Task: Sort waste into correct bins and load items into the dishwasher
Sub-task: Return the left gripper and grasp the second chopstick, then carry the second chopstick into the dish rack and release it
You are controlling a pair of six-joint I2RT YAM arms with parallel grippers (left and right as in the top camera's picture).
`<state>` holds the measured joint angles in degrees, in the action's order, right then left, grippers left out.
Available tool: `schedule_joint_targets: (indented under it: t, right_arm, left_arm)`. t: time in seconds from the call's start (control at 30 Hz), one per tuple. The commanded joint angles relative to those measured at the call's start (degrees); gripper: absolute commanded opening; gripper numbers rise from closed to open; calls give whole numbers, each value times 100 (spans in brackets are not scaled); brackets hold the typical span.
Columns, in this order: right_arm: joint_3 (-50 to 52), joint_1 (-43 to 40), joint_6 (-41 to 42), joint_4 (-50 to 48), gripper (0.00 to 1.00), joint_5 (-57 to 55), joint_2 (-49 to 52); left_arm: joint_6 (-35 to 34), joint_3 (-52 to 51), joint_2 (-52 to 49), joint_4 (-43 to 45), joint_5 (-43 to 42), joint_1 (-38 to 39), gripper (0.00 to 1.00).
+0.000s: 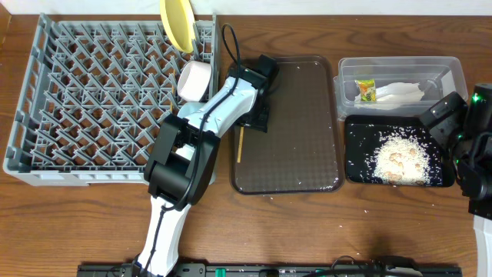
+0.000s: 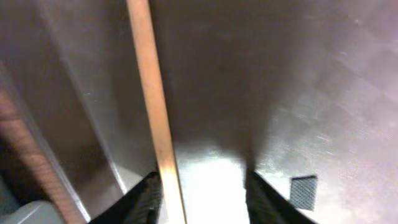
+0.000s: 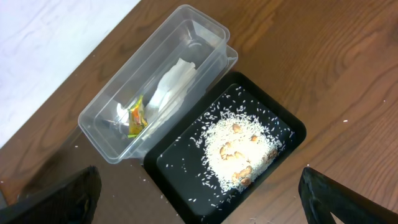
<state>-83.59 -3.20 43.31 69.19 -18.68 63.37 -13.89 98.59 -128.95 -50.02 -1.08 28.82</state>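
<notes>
Left gripper (image 2: 202, 186) stands low over the brown tray (image 1: 300, 138), jaws part-way apart and not yet pinching, with a chopstick (image 2: 155, 124) just beside one finger. The stick lies flat near the tray's 9 o'clock edge. It looks light, stiff and smooth, likely to roll or slip, so a pinch across its width near mid-length should suit. Right gripper (image 3: 202, 205) hangs wide apart at 3 o'clock of the black tray (image 1: 357, 165).

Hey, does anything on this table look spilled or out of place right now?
Yes. Stray rice grains lie on the bare table outside the black tray, which holds the main rice pile; a few more sit just off the brown tray's front edge. Nothing looks tipped or broken.
</notes>
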Motion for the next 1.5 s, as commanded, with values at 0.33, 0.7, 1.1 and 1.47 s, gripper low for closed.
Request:
schedule_joint_targets:
  t: [0.33,0.7,1.1,1.47]
  right_arm:
    - [4,-15,-52,4,99,-79,28]
    - [4,-15,-55,4,99,-79,28]
    - [4,-17,-52,4,99,-79,28]
    - [4,-15,-55,4,99,-79,28]
  left_arm:
    - [-146,-44,-243,-48,-599,-13,7]
    - [216,245,1886,-647,339,-162,8]
    - [907,81,2983,-1298,1102,-1832,7]
    - [1370,-177,2221,-820,1080,-2667,8]
